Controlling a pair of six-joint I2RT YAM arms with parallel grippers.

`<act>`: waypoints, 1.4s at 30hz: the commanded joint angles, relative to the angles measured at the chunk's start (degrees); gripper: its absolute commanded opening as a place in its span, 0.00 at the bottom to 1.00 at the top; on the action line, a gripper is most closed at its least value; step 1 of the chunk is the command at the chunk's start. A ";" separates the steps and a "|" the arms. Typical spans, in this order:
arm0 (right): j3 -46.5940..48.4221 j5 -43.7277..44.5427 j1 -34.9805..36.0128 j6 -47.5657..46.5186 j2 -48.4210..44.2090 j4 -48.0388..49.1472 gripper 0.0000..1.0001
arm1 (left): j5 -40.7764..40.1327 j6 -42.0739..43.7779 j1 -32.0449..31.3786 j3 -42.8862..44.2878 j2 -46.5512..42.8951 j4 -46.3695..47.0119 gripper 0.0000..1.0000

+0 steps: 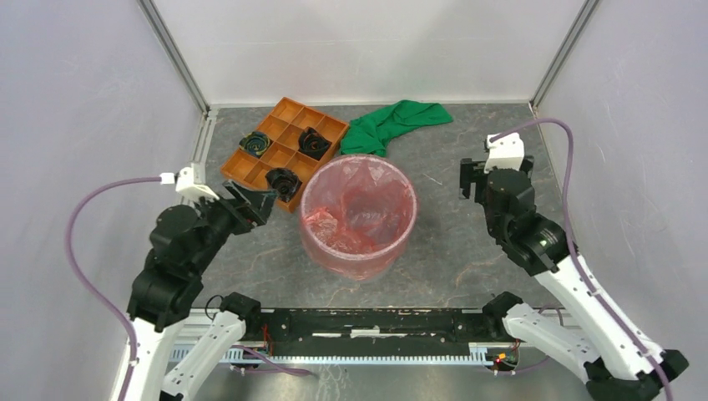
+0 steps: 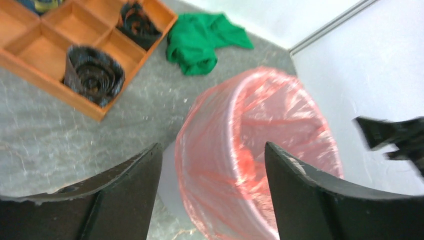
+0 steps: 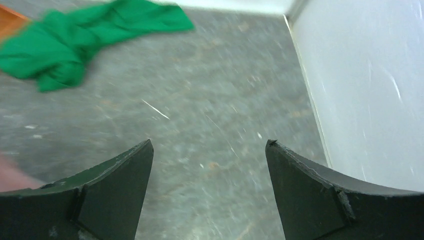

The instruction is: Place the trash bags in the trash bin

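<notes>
The trash bin (image 1: 361,267) stands upright mid-table, its whitish base (image 2: 167,186) showing in the left wrist view. The red-pink trash bag (image 1: 355,219) lies spread inside it and is folded over the rim (image 2: 260,145). My left gripper (image 1: 260,207) hovers just left of the bin, open, with nothing between its fingers; through the gap (image 2: 213,147) I see the bag-covered wall. My right gripper (image 1: 494,171) is off to the bin's right, apart from it and open over bare table (image 3: 210,145).
An orange compartment tray (image 1: 250,171) with dark rolled items (image 2: 94,75) sits behind the left gripper. A green cloth (image 1: 392,124) lies at the back (image 3: 60,47). Enclosure walls stand close on the left, the right (image 3: 360,90) and behind.
</notes>
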 commanded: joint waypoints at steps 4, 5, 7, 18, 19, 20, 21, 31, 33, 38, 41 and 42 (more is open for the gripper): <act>-19.99 -17.40 -14.90 7.22 3.10 11.92 0.91 | -4.05 8.29 0.04 12.25 3.05 -2.62 0.91; -23.49 -20.58 -15.29 8.23 3.95 15.53 0.91 | -4.02 8.55 0.04 13.00 3.22 -2.67 0.92; -27.55 -28.84 -15.24 9.51 5.84 21.90 0.91 | -3.81 9.09 0.05 13.98 3.47 -2.67 0.94; -29.84 -39.32 -2.83 17.10 14.51 32.61 0.87 | 1.09 11.65 0.04 19.32 3.69 -6.25 0.99; -29.70 -36.86 -0.36 17.47 15.02 33.46 0.87 | 1.47 11.90 0.06 20.59 4.31 -6.93 0.99; -29.23 -34.98 1.82 17.80 15.84 34.35 0.87 | 1.78 12.11 0.04 21.42 4.54 -7.30 0.99; -28.52 -33.97 3.59 18.02 16.96 34.99 0.87 | 1.82 12.15 0.04 22.01 4.46 -7.32 0.99; -9.60 -21.27 21.23 30.89 38.50 38.48 0.86 | 4.50 10.11 0.08 23.75 3.37 -7.46 1.00; -5.29 -20.98 23.95 33.76 43.83 42.45 0.86 | 4.66 9.81 0.04 25.12 3.25 -8.09 1.00; 5.93 -21.62 29.40 37.40 56.19 48.80 0.85 | 2.74 10.34 0.02 27.25 2.69 -9.98 1.00; 11.54 -22.26 30.69 40.14 62.77 52.41 0.85 | 2.21 10.42 -0.01 28.60 2.76 -11.34 1.00; 12.67 -22.33 31.00 40.46 64.12 53.15 0.85 | 2.25 10.36 0.00 28.71 2.70 -11.42 1.00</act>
